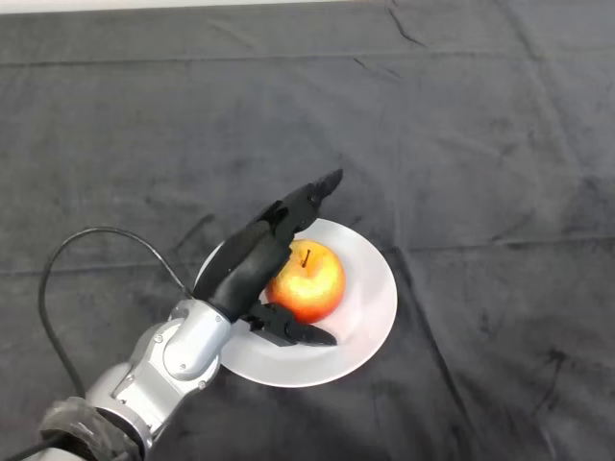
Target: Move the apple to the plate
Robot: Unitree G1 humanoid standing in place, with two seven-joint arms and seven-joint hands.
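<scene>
A red and yellow apple (307, 280) with a dark stem sits upright on a white plate (370, 288) in the middle of the table. My left hand (245, 274) reaches over the plate's left side from the lower left. Its fingers (303, 202) stretch out straight along the apple's upper left side. The thumb (298, 332) lies straight below the apple over the plate. The apple lies in the gap between thumb and fingers. The hand is open and hides the plate's left rim.
A dark cloth (480, 144) with some creases covers the whole table. My silver-grey forearm (163, 370) lies over the lower left part.
</scene>
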